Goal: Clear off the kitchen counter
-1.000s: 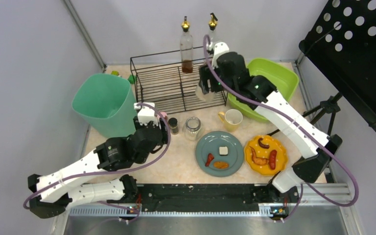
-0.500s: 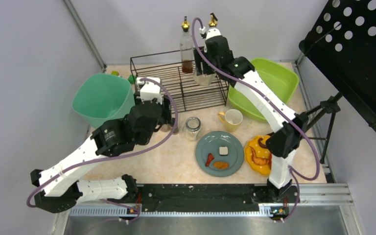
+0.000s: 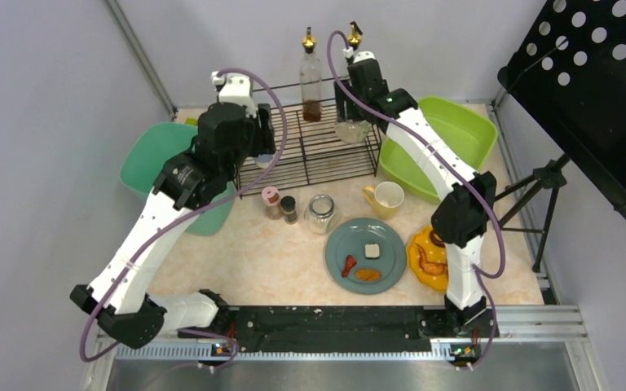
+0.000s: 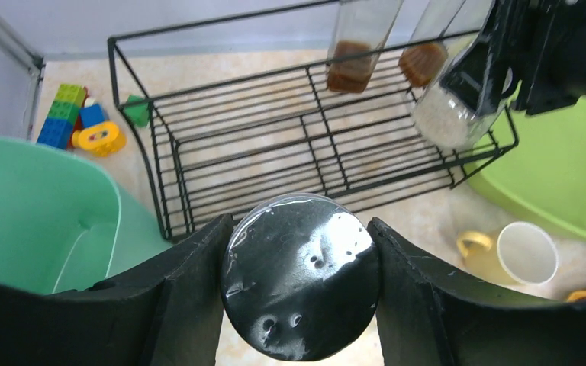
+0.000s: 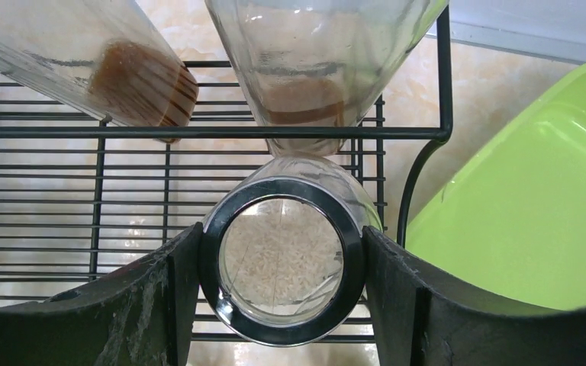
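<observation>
- The kitchen counter [image 3: 293, 269] lies flat beneath both arms. Its long axis runs left to right in the top view.
- Counter surface: rectangular, beige-cream, speckled like marble.
- The left gripper [image 4: 299, 232] is clamped on a dark-lidded container [image 4: 297, 293] with a round, glossy top, above the front edge of the black wire rack [image 4: 305, 145].
- The right gripper [image 5: 282, 232] is clamped on a clear glass jar [image 5: 282, 267] of pale grains, at the rack's right end.

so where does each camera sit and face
Top external: above and behind the arms, facing down on the kitchen counter; both arms show.
Left wrist: above the left gripper, facing down at its lidded jar; fingers show.
Right wrist: above the right gripper, facing down into its rice jar; fingers show.
Both wrist views share the wire rack.
</observation>
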